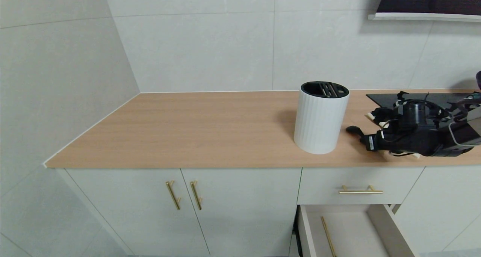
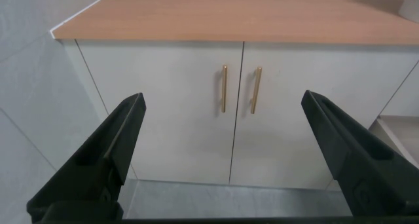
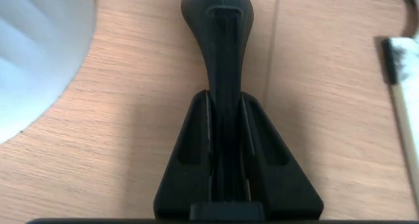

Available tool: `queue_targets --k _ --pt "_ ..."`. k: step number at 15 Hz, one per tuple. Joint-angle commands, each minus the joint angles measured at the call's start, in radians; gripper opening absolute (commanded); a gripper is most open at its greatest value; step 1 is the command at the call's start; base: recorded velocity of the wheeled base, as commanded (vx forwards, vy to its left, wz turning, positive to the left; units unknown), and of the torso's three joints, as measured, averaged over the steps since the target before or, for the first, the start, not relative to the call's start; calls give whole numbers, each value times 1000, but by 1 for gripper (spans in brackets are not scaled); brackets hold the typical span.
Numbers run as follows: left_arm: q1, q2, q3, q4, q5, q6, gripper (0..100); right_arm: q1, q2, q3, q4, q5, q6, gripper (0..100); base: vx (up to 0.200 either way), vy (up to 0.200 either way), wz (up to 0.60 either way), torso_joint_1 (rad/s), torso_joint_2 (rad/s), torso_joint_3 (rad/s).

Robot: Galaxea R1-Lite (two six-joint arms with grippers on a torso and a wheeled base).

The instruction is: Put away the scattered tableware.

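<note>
A white ribbed utensil holder (image 1: 320, 118) with a black slotted top stands upright on the wooden counter (image 1: 210, 129); its white wall also shows as the holder (image 3: 36, 54). Just to its right, my right gripper (image 1: 366, 138) hovers low over the counter, shut on a black utensil handle (image 1: 354, 129). The utensil's rounded, spoon-like head sticks out past the right gripper (image 3: 226, 106) toward the holder; the rest of the utensil is hidden. My left gripper (image 2: 226, 158) is open and holds nothing, below counter height, facing the cupboard doors (image 2: 239, 112).
A black hob (image 1: 383, 98) lies at the counter's back right. A pale wooden piece (image 3: 398, 86) lies beside the right gripper. Below the counter a drawer (image 1: 349, 230) stands pulled open. The counter's left half is bare wood.
</note>
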Motion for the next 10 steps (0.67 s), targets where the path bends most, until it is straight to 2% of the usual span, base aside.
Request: queue_targets --k 1,3,5,8,10 --pt "0 0 0 0 1 0 100 2 -90 19 40 0 28 0 0 0 0 0 0 0" --pt "0 0 0 1 1 0 100 11 -229 69 135 0 137 0 0 0 0 0 0 0" --pt "0 0 1 0 -1 0 100 29 -348 140 195 -3 171 0 0 0 0 0 0 0" --pt "0 0 0 0 1 0 100 63 -565 300 330 -98 247 0 0 0 0 0 0 0" --pt "0 0 0 1 1 0 100 97 -682 419 332 -135 310 0 0 0 0 0 0 0"
